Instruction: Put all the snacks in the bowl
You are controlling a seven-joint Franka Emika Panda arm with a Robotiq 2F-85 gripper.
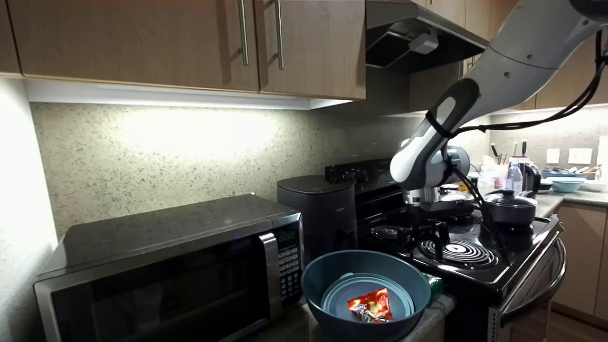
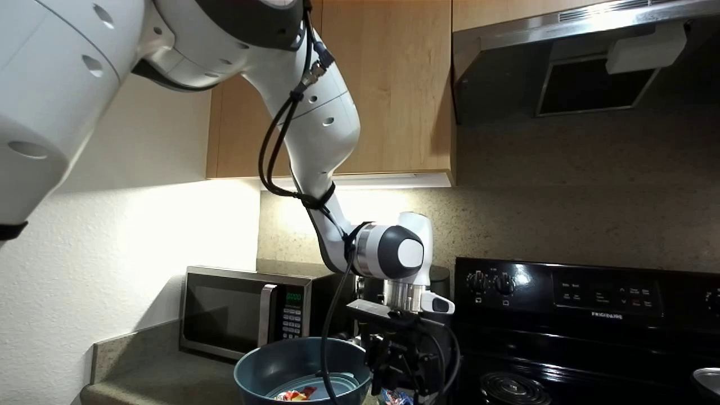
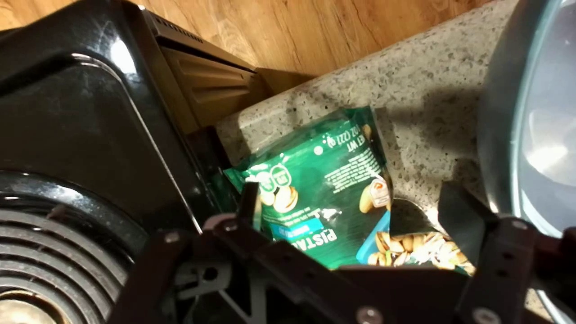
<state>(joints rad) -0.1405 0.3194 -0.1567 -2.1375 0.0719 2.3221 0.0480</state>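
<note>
One orange-red foil packet (image 1: 373, 305) sits in the round blue plastic bowl (image 1: 361, 262); pick step, presumably: black gripper (image 3: 351, 198), jaws wide apart, empty, hangs over green foil pistachio packet (image 3: 319, 180) on speckled counter (image 3: 414, 81). Next likely: lower, pinch, lift over rim (image 3: 520, 121); glossy black stove (image 3: 90, 117) tight, some gap bowl-side.

Wood cupboards (image 1: 137, 42) above lit backsplash (image 1: 190, 161)

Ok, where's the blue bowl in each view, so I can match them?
In an exterior view: the blue bowl, bottom, right of centre.
In an exterior view: the blue bowl, bottom, just left of centre.
Wrist view: the blue bowl, cut off by the right edge.
Shared landmark: the stove, right of it in both exterior views, left of it in the wrist view.
</note>
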